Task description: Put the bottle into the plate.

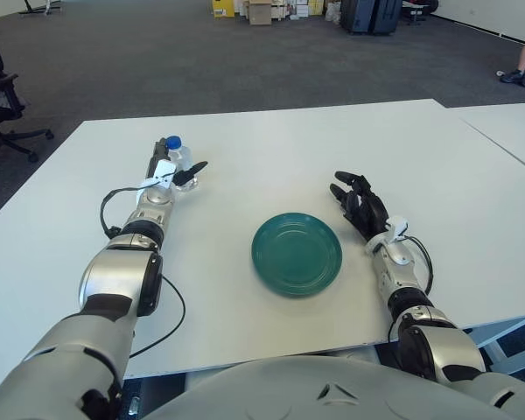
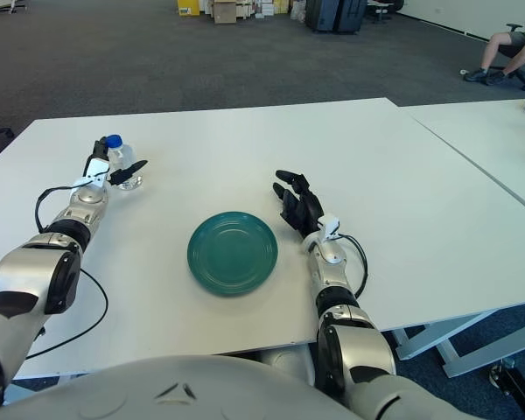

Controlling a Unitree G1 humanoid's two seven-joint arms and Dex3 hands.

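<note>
Two hands were extended over the white table (image 1: pixel 245 140). The left hand (image 1: pixel 168 171) was at the far left of the table, with its fingers (image 1: pixel 195 169) open around a small clear bottle (image 1: pixel 178 160) with a blue cap (image 1: pixel 172 143). One finger stood behind the bottle on its left side and another projected to the right in front of it. The bottle was roughly upright, with its base at or very near the table surface; whether the base touched the table could not be determined. The green plate (image 1: pixel 297 253) lay near the middle of the table, well apart from the bottle, to its right and nearer the robot. The right hand (image 1: pixel 359 202) showed just beside the plate, off its upper right rim, with dark fingers (image 2: pixel 284 181) loosely spread and holding nothing. A black cable (image 1: pixel 108 213) looped beside the left forearm.
</note>
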